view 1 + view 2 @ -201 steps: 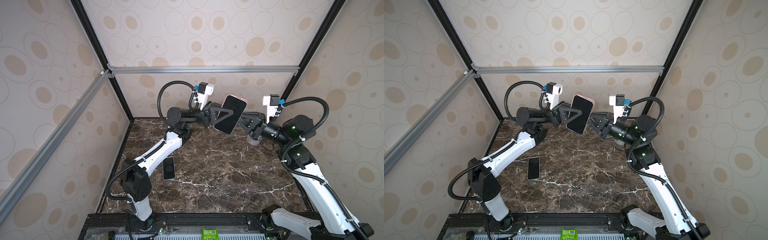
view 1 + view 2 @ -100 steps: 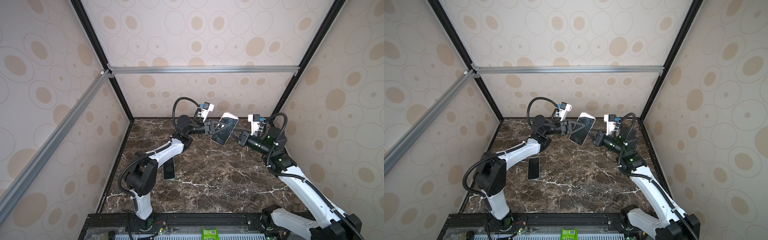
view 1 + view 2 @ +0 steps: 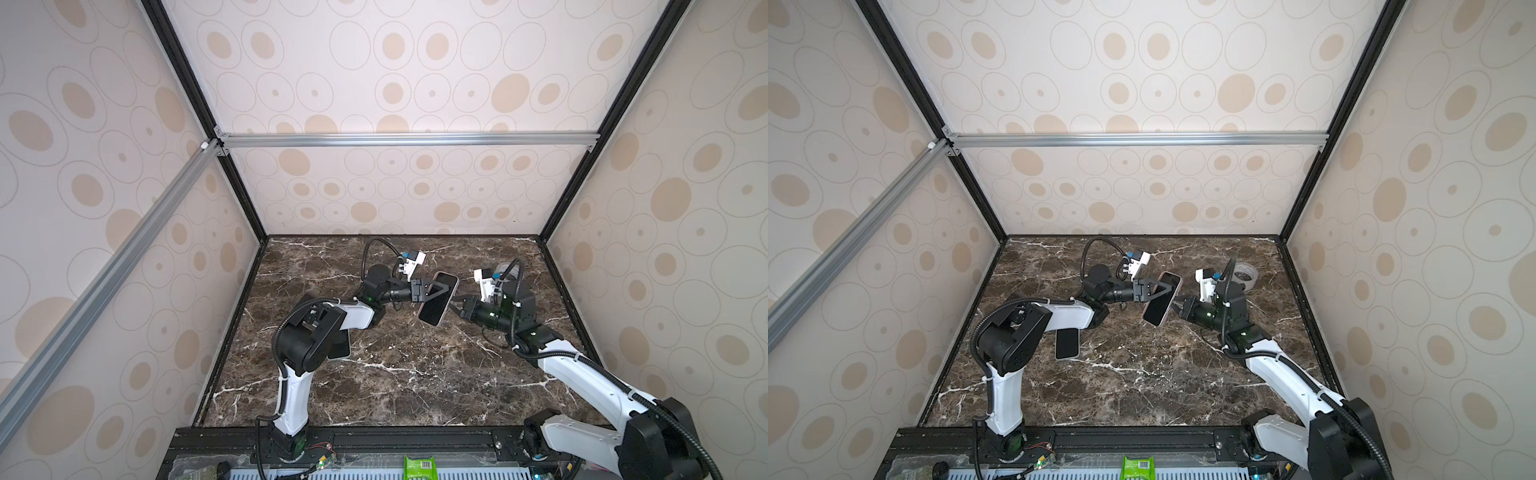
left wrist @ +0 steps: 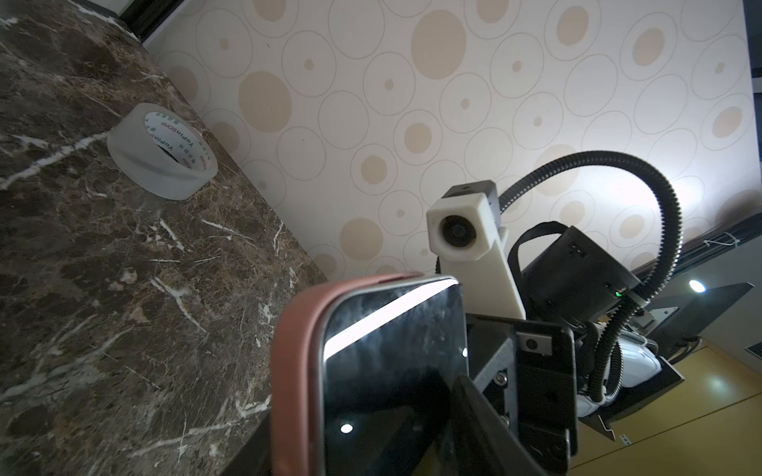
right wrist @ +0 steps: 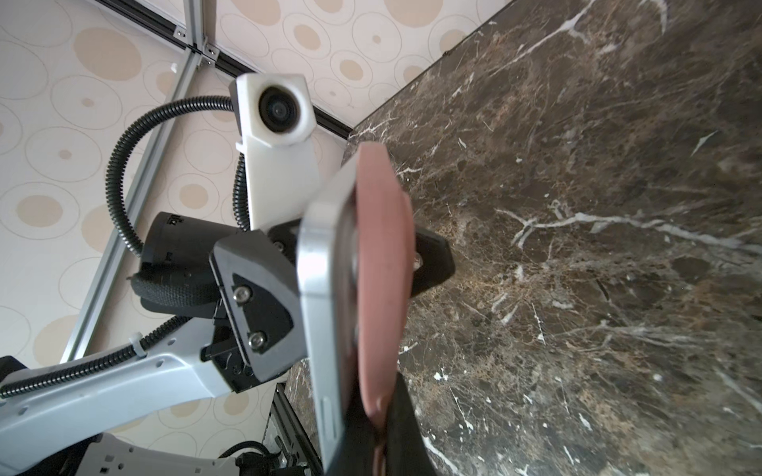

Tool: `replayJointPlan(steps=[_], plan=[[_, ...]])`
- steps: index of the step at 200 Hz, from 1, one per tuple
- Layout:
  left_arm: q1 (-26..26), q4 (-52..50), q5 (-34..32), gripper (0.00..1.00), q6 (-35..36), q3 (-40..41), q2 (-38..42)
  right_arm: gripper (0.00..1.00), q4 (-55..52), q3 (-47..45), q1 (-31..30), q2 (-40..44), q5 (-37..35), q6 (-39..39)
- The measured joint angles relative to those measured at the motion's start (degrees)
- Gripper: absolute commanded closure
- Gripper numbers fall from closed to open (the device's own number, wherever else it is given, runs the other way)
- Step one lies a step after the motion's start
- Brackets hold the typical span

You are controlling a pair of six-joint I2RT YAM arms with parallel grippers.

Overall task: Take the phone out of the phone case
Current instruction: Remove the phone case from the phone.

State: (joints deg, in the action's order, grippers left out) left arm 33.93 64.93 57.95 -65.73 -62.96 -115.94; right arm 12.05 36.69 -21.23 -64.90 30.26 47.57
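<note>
Both arms have sunk low with the phone (image 3: 434, 309). My right gripper (image 3: 454, 305) is closed on the case (image 5: 383, 247) edge. The left gripper (image 5: 358, 271) straddles both; whether it clamps I cannot tell, though peeling looks begun.

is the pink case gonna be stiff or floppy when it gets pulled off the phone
Probably floppy: in the right wrist view the pink case curves away from the back of the phone where it has parted. It is likely light too, as it looks thin beside the phone's edge. It may be grippy rather than slick, since its surface looks matte.
</note>
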Motion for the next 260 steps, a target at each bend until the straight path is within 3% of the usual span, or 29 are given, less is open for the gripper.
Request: replayJointPlan(steps=[39,139,186,218,260], plan=[[0.15,0.07,-1.64,0.01,1.16,2.45,-0.33,1.0,0.02,-0.42,-0.66,-1.88,1.31,-0.7],[0.31,-18.43,-11.32,0.01,14.82,3.96,0.17,1.0,-0.98,-3.54,-0.94,-9.2,-0.74,-1.57],[0.39,-29.59,-19.04,0.01,21.07,4.28,4.74,1.0,-2.86,-3.54,-0.96,-11.85,-2.75,-1.77],[2.89,-36.09,-23.85,0.02,24.52,4.17,7.56,1.0,-4.63,-3.48,-0.96,-13.2,-3.61,-2.27],[6.51,-44.48,-30.01,0.1,26.64,2.78,8.39,1.0,-5.99,-2.8,-1.01,-13.22,-4.46,-3.19]])
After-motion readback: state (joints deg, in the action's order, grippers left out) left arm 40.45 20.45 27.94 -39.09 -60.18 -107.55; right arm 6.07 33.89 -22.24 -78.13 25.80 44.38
